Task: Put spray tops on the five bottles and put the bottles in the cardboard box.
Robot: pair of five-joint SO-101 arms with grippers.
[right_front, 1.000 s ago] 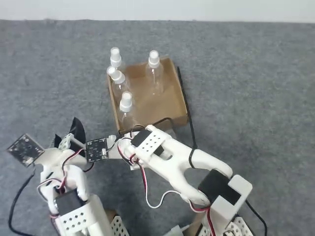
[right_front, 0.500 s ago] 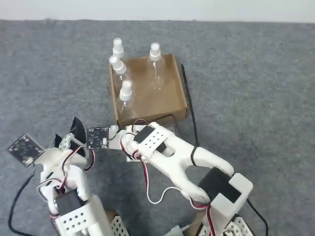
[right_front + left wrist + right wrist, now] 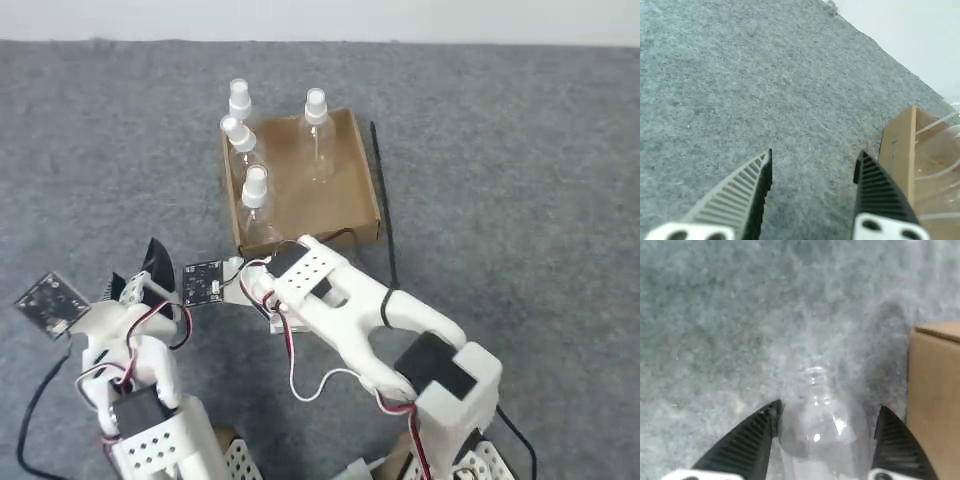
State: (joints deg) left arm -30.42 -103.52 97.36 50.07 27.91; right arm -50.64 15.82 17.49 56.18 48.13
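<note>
The cardboard box point(image 3: 352, 205) sits mid-table and holds several clear bottles with white spray tops, such as one near its front point(image 3: 256, 190) and one at the back right point(image 3: 316, 112). A clear bottle without a top point(image 3: 822, 425) lies between the fingers of my right gripper point(image 3: 825, 407), its neck pointing away, and the fingers have not yet closed on it. The box's corner point(image 3: 935, 390) is close beside it. In the high view the right arm point(image 3: 330, 300) lies just in front of the box. My left gripper point(image 3: 815, 157) is open and holds nothing, hovering over carpet left of the box point(image 3: 897, 145).
Grey carpet covers the table. A black cable point(image 3: 384, 200) runs along the box's right side. The right arm's camera board point(image 3: 203, 283) sits close to the left gripper point(image 3: 140, 272). Open carpet lies left and right of the box.
The right gripper has moved slightly to the right. The box has slid a little away from the arms. The left arm has stayed still.
</note>
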